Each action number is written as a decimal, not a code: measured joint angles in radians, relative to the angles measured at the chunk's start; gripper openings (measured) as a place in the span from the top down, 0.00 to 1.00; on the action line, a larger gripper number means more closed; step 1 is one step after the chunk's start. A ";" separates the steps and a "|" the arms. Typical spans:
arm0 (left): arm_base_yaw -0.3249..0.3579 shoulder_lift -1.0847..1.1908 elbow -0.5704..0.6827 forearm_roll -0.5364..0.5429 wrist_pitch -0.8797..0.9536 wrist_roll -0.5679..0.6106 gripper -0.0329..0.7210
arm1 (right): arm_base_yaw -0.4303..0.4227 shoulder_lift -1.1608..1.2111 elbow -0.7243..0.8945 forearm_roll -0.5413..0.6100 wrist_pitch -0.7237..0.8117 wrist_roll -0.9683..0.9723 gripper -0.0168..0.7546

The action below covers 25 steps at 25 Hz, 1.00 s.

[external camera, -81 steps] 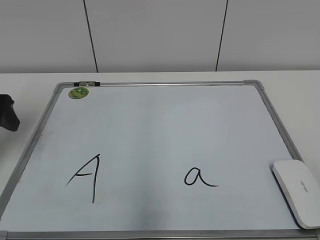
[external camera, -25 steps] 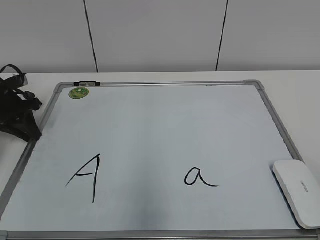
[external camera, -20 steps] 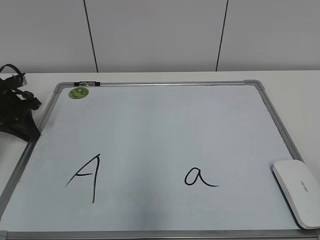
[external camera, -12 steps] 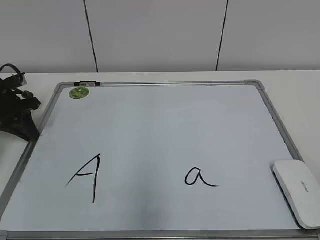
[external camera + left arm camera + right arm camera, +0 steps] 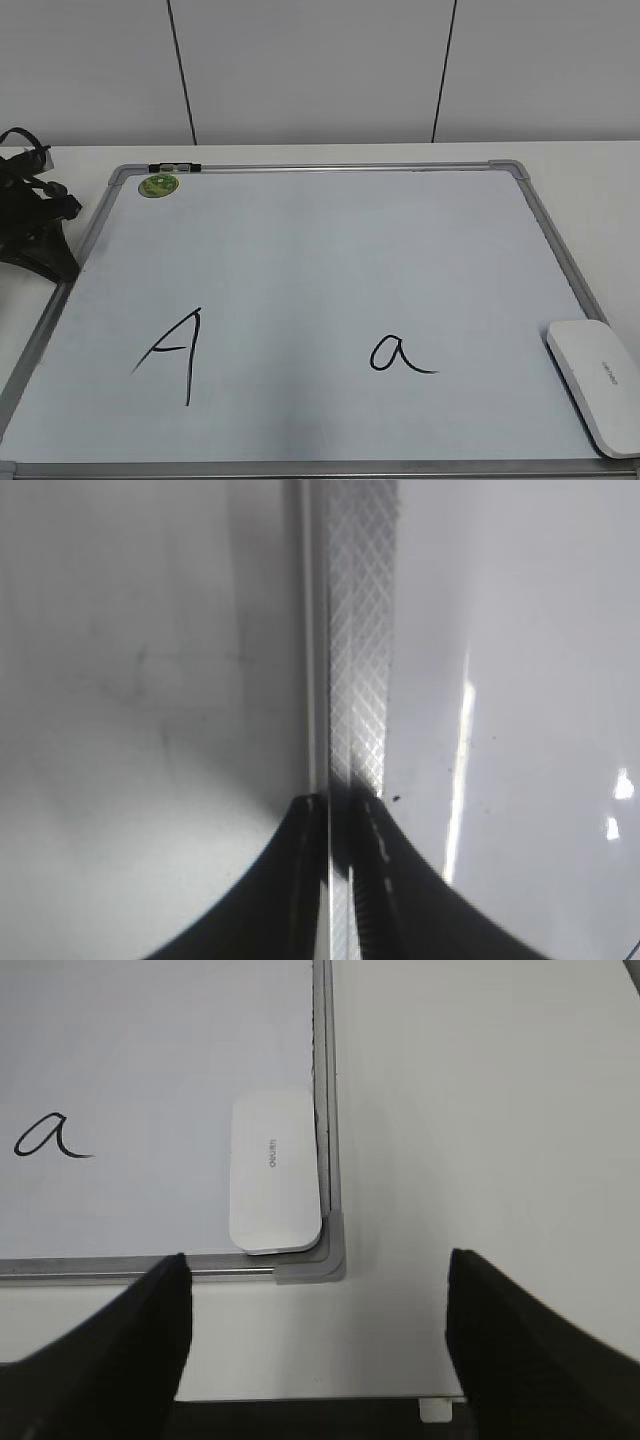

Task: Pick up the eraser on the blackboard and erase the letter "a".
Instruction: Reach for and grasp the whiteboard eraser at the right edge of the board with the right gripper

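The whiteboard (image 5: pixel 320 250) lies flat on the table. The white eraser (image 5: pixel 595 385) rests on its near right corner, against the frame, and also shows in the right wrist view (image 5: pixel 272 1170). The letter "a" (image 5: pixel 400 355) is written left of the eraser and also shows in the right wrist view (image 5: pixel 52 1137). My right gripper (image 5: pixel 318 1260) is open and empty, above the table just in front of that corner; it is out of the exterior view. My left gripper (image 5: pixel 62 262) is at the board's left edge, its jaws (image 5: pixel 338 805) closed on the silver frame (image 5: pixel 360 630).
A capital "A" (image 5: pixel 170 355) is written on the board's near left. A round green magnet (image 5: pixel 157 185) and a small black-and-white clip (image 5: pixel 173 168) sit at the far left corner. White table (image 5: pixel 480 1110) surrounds the board; a wall stands behind.
Since the earliest frame my left gripper has moved down to the board's left frame. Over the last second it has barely shifted. The eraser and letters are unchanged.
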 joint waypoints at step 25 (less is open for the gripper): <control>0.000 0.000 -0.001 0.000 0.000 0.001 0.89 | 0.041 0.980 -0.236 0.111 -0.158 -0.072 0.22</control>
